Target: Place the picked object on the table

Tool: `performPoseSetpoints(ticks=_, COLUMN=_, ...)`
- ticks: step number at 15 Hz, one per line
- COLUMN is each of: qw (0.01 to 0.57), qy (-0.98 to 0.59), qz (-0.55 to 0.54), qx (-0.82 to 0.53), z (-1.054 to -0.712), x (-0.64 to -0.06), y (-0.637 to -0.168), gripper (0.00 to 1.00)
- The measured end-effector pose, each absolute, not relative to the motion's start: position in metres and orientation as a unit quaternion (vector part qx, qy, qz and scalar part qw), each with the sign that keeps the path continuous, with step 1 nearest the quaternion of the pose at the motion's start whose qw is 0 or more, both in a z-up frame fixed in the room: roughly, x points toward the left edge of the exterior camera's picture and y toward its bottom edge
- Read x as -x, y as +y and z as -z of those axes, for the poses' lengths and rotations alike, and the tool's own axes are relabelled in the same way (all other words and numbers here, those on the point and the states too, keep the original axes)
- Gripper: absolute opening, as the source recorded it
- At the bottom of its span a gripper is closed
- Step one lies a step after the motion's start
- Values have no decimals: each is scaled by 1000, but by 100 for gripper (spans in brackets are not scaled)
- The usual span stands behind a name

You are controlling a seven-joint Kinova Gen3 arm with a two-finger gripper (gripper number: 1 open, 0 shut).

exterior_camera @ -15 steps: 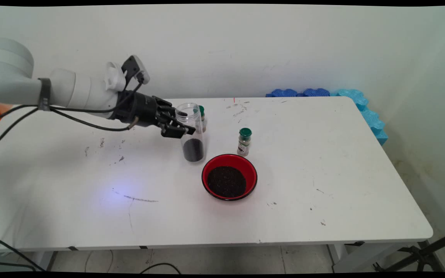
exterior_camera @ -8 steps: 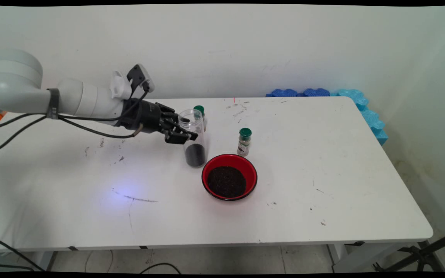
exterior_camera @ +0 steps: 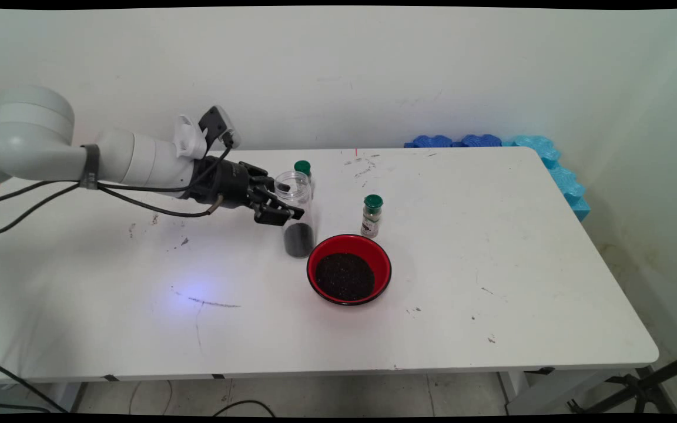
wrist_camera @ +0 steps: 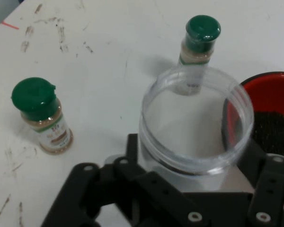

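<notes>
main: high, facing wall | hand: close, along gripper (wrist_camera: 194, 189) | shared: jar (exterior_camera: 297, 214)

- Counter (exterior_camera: 491, 264): white, scuffed; dark smudges near the far edge (exterior_camera: 365, 167) and on the left part.
- Red bowl (exterior_camera: 381, 261): black outside, stands mid-counter and holds dark grains (exterior_camera: 344, 276).
- Spice bottle (exterior_camera: 371, 216), green cap, tan contents: upright just behind the bowl's far rim. In the hand view (wrist_camera: 199, 42) its lower part shows through the clear jar (exterior_camera: 297, 211).
- Second spice bottle (exterior_camera: 302, 168), same kind: upright behind the jar, half hidden; whole in the hand view (wrist_camera: 42, 116).
- Blue foam blocks (exterior_camera: 550, 158): along the counter's far right corner, against the white wall (exterior_camera: 374, 76).
- Floor: loose cables (exterior_camera: 244, 405); black stand legs (exterior_camera: 638, 388) at the lower right.
</notes>
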State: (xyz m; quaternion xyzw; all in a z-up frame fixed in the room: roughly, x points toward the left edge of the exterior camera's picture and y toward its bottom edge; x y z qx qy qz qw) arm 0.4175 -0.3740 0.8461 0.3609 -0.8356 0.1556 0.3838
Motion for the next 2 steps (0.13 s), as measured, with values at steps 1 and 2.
performPoseSetpoints(ticks=1, qw=384, qy=-836, qz=-156, qx=-360, z=-846, x=-417, y=-374, gripper=100)
performPoseSetpoints(ticks=2, qw=383, qy=-837, qz=-156, qx=-359, z=-845, x=-417, y=-374, gripper=100)
